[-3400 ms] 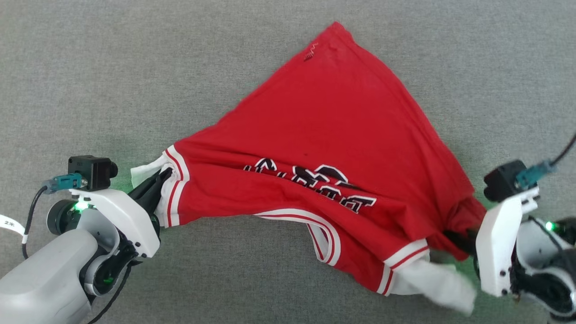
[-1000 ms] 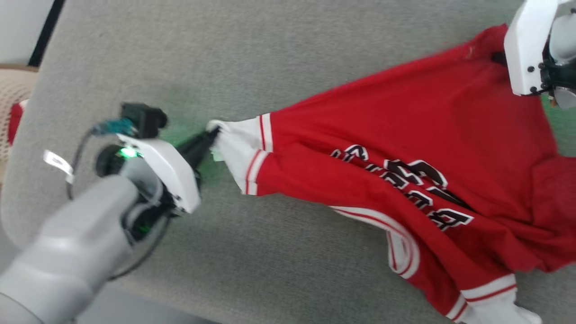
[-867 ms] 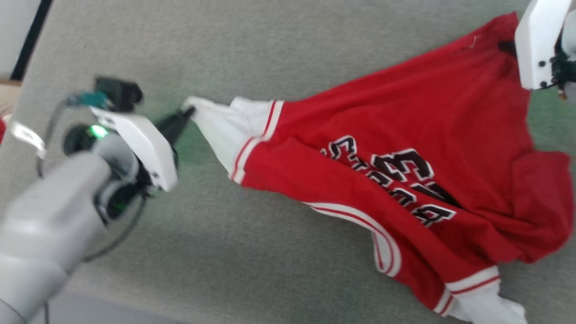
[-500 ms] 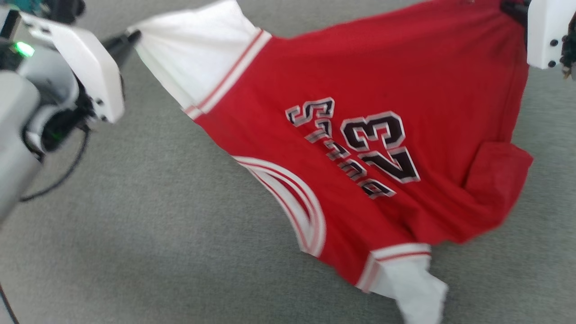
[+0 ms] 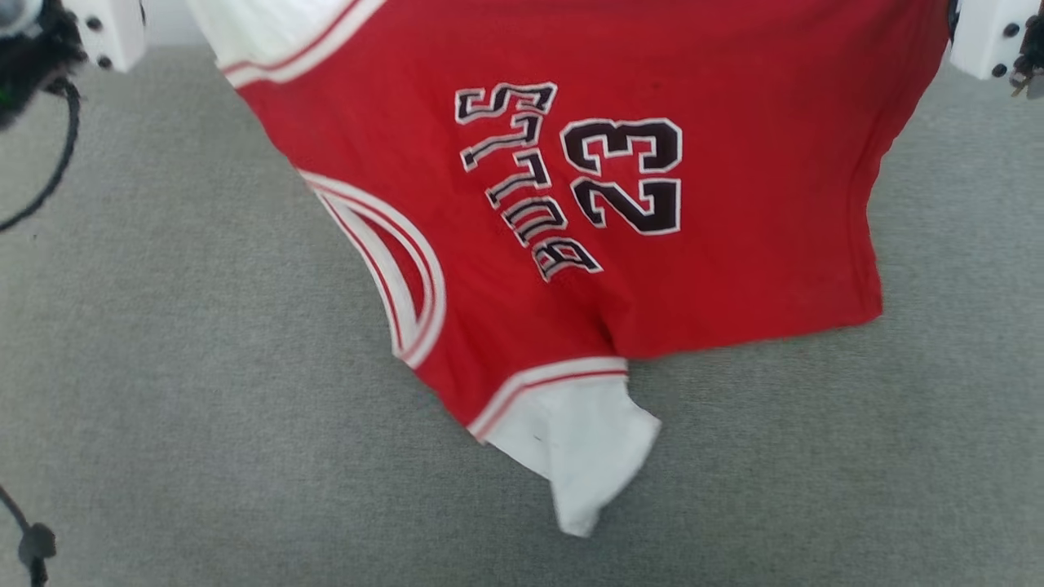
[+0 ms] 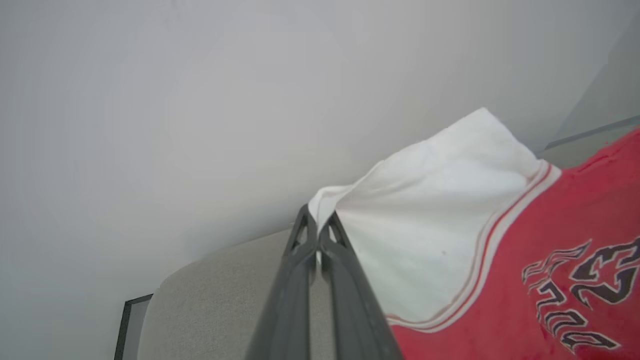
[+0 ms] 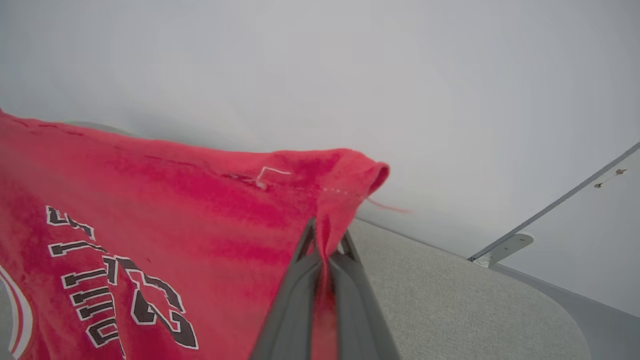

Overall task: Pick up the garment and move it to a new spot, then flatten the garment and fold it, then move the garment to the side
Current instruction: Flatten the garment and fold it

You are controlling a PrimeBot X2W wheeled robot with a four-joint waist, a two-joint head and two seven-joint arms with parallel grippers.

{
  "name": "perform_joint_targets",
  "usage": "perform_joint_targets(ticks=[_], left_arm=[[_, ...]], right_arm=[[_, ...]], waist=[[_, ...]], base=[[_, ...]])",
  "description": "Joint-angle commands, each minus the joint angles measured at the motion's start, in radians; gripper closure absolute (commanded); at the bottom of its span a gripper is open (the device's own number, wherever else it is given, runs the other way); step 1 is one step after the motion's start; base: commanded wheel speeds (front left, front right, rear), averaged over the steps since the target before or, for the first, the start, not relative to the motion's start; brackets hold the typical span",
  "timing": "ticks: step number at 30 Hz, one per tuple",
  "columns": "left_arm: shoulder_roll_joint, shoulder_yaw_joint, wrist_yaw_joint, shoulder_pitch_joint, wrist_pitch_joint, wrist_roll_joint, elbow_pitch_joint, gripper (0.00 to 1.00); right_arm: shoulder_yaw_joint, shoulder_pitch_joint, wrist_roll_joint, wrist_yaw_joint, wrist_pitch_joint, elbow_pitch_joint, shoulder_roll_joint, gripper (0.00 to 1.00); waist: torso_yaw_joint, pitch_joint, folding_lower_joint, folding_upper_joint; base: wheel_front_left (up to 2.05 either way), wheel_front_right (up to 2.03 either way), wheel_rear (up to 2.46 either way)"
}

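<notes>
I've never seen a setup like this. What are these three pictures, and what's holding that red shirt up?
This is a two-armed robot; each picture comes from one of its cameras. The head camera looks down: the garment, a red jersey with white sleeves and the number 23, hangs spread over a grey surface. The other two cameras sit on the wrists and look along each arm's two dark fingers. In the left wrist picture the left gripper is shut on the tip of a white sleeve. In the right wrist picture the right gripper is shut on a red corner. So the two arms hold the shirt up. Whether the lower sleeve touches the surface, I cannot tell.
</notes>
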Motion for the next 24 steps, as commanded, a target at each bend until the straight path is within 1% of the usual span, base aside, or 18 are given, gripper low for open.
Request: perform_joint_targets(ticks=[1, 5, 10, 11, 16, 20, 22, 24], left_arm=[[-0.007, 0.005, -0.003, -0.022, 0.002, 0.008, 0.015, 1.00], [-0.037, 0.009, 0.001, -0.087, -0.019, 0.041, 0.076, 1.00], [-0.086, 0.021, 0.001, -0.194, -0.126, 0.108, 0.166, 1.00], [-0.096, 0.026, 0.008, -0.217, -0.150, 0.114, 0.188, 1.00], [-0.130, 0.040, 0.024, -0.349, -0.311, 0.196, 0.285, 1.00], [-0.149, 0.057, 0.038, -0.462, -0.455, 0.249, 0.356, 1.00], [-0.160, 0.063, 0.040, -0.509, -0.524, 0.274, 0.387, 1.00], [-0.171, 0.072, 0.038, -0.547, -0.571, 0.295, 0.409, 1.00]], right_arm=[[-0.006, -0.010, -0.008, -0.001, -0.006, -0.004, 0.008, 1.00], [-0.023, -0.037, -0.058, -0.001, -0.047, 0.001, 0.024, 1.00], [-0.046, -0.110, -0.147, -0.001, -0.170, 0.046, 0.063, 1.00], [-0.049, -0.127, -0.170, -0.001, -0.200, 0.061, 0.072, 1.00], [-0.093, -0.235, -0.291, -0.001, -0.387, 0.162, 0.125, 1.00], [-0.134, -0.324, -0.412, -0.001, -0.573, 0.241, 0.162, 1.00], [-0.159, -0.362, -0.474, -0.001, -0.657, 0.284, 0.183, 1.00], [-0.180, -0.392, -0.530, -0.001, -0.730, 0.322, 0.205, 1.00]], waist=[[-0.013, -0.010, 0.0000, 0.0000], [-0.027, 0.000, 0.0000, 0.0000], [-0.042, 0.052, 0.0000, 0.0000], [-0.044, 0.064, 0.0000, 0.0000], [-0.056, 0.128, 0.0000, 0.0000], [-0.062, 0.178, 0.0000, 0.0000], [-0.062, 0.201, 0.0000, 0.0000], [-0.059, 0.220, 0.0000, 0.0000]], base=[[0.00, 0.00, 0.00], [0.00, 0.00, 0.00], [0.00, 0.00, 0.00], [0.00, 0.00, 0.00], [0.00, 0.00, 0.00], [0.00, 0.00, 0.00], [0.00, 0.00, 0.00], [0.00, 0.00, 0.00]])
